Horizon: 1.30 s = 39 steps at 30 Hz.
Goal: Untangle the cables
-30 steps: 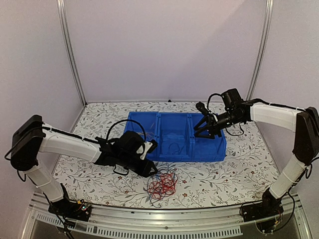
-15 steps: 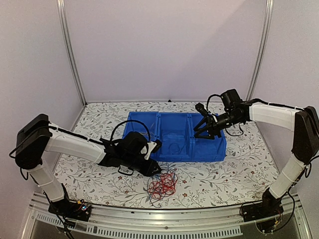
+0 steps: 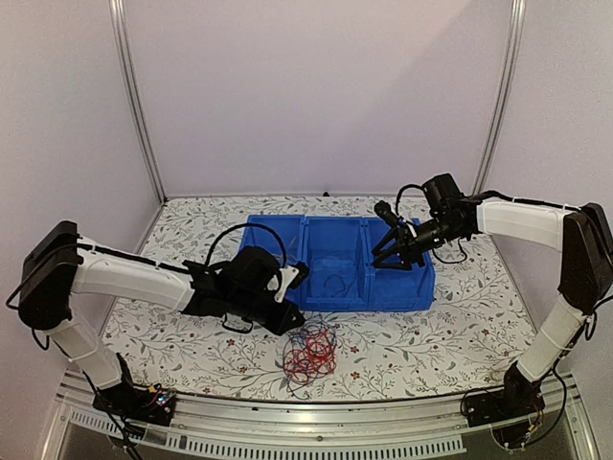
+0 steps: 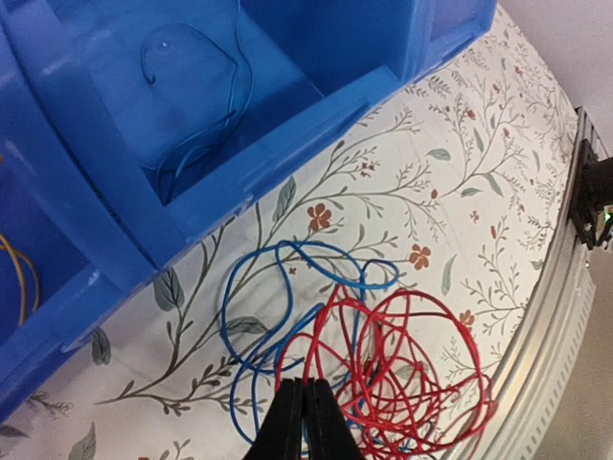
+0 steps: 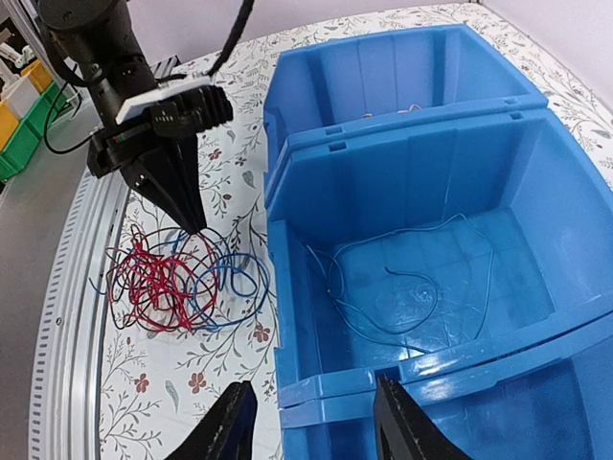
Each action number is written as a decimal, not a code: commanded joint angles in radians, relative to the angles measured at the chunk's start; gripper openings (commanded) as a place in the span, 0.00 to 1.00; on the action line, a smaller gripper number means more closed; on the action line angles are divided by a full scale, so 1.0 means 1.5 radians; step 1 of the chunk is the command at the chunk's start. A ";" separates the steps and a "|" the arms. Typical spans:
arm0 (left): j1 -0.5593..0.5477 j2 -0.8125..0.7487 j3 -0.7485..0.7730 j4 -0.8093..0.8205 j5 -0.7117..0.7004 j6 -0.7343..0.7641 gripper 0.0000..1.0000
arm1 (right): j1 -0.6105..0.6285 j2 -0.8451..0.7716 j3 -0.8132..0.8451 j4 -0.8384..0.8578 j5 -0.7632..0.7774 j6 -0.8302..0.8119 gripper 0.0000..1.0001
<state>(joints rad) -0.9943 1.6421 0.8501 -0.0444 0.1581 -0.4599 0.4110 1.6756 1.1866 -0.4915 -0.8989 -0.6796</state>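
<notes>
Your left claw point(image 4: 306, 391) had just snapped shut. A second before, its jaws stood partly apart at the near edge of the cables point(image 4: 383, 364); now they were clenched tight, tips down where blue and red loops crossed. Whether a strand was actually pinched between them, the wrist view did not show: the wires are too fine and the tips hid the crossing. The arm itself had barely shifted across that second, so this was a closing in place, not a reach.

The cables lay in one loose heap on the bench point(image 3: 431, 345), just in front of the bin point(image 3: 335, 222), mostly red with blue loops running out toward the bin wall. One blue wire point(image 5: 383, 287) already sat alone in the middle compartment, and a yellow wire point(image 4: 19, 278) showed in the one beside it.

Your right claw point(image 3: 388, 259) hung released above the bin's right end, jaws apart and gripping nothing, much as it had a second before.

My reading: you were at the grasp of the next strand, with most of the heap left to sort. If the claw caught several wires at once, lifting would likely drag the whole heap.
</notes>
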 commanded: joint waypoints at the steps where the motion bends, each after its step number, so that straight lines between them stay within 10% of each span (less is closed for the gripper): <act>1: -0.007 -0.109 0.044 -0.060 -0.034 0.027 0.00 | -0.002 0.007 0.019 -0.006 -0.005 -0.008 0.46; 24: -0.007 -0.384 0.145 -0.066 -0.123 0.078 0.00 | 0.299 0.012 0.121 0.150 0.080 0.221 0.65; 39: -0.008 -0.317 0.420 -0.096 -0.111 0.117 0.00 | 0.362 0.145 0.157 0.258 0.039 0.331 0.72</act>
<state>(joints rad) -0.9951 1.1385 1.3724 -0.1886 -0.0120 -0.3244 0.9432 1.8362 1.4029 -0.1741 -0.8181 -0.2501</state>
